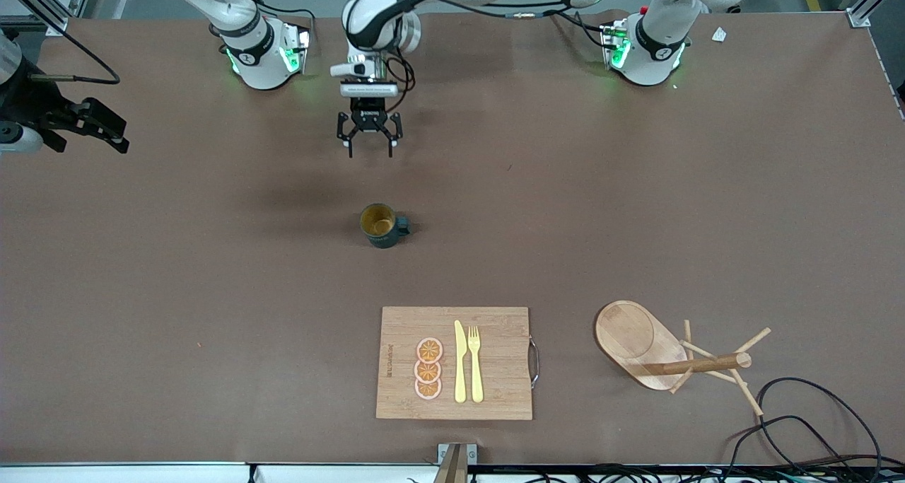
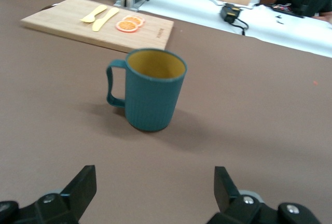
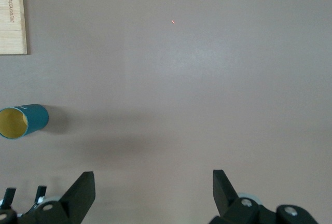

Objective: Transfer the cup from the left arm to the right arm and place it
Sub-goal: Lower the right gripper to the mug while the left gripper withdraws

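The cup (image 1: 382, 226) is a dark teal ribbed mug with a yellowish inside. It stands upright on the table near the middle, with its handle toward the left arm's end. My left gripper (image 1: 370, 149) hangs open over the bare table between the cup and the robots' bases, apart from the cup. In the left wrist view the cup (image 2: 153, 97) stands a short way ahead of the empty left gripper (image 2: 155, 182). My right gripper (image 1: 117, 135) waits open over the right arm's end of the table. In the right wrist view the right gripper (image 3: 154, 182) is empty and the cup (image 3: 23, 121) shows at the picture's edge.
A wooden cutting board (image 1: 495, 327) with a metal handle lies nearer the front camera than the cup, carrying three orange slices (image 1: 428, 368), a yellow knife (image 1: 460, 363) and a fork (image 1: 475, 366). A wooden mug stand (image 1: 657, 348) lies tipped over toward the left arm's end. Black cables (image 1: 799, 412) trail beside it.
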Controlling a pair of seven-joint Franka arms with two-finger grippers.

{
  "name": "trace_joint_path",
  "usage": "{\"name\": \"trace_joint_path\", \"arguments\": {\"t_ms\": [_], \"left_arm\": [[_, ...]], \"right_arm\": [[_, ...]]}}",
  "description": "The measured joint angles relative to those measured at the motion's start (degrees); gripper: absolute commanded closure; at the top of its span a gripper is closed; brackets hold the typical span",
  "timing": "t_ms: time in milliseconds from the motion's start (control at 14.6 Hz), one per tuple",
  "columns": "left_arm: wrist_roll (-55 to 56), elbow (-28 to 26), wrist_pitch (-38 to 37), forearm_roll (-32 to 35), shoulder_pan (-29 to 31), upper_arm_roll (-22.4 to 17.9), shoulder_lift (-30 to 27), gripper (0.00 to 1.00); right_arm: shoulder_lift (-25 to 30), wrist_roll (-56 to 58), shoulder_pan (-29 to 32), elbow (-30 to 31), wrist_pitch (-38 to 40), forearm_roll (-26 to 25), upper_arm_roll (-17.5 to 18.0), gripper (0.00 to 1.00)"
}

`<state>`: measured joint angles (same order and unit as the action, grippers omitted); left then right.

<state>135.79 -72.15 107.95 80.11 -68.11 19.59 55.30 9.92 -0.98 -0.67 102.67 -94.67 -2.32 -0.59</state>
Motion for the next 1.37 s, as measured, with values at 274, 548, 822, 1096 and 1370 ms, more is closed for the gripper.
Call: {"name": "trace_joint_path", "arguments": {"t_ms": [274, 548, 822, 1096, 1370], "left_arm": [[-6.96, 0.25, -0.36, -14.76, 2.35, 0.0, -9.29, 0.0], [-23.24, 0.4, -0.46, -30.15, 11.62, -0.17, -18.79, 0.0], [-41.62, 0.38, -0.45, -43.59, 25.2, -0.22, -26.67, 0.0], [-58.65, 0.2, -3.33, -53.3, 38.52, -0.14, -31.15, 0.0], [-75.21, 0.16, -7.57, -61.61, 49.44, 0.04, -34.13, 0.0]], "right_arm": [[0.0, 0.02, 0.0, 0.0, 0.0, 0.0, -0.01, 0.0], [0.0, 0.02, 0.01, 0.01, 0.0, 0.02, -0.06, 0.0], [-0.03, 0.01, -0.03, 0.64, -0.14, 4.78, 0.08, 0.0], [-1.02, -4.74, -3.27, 1.81, -2.21, 5.8, 0.73, 0.0], [-2.73, -15.25, -10.0, 8.16, -11.95, 5.89, 1.04, 0.0]]}}
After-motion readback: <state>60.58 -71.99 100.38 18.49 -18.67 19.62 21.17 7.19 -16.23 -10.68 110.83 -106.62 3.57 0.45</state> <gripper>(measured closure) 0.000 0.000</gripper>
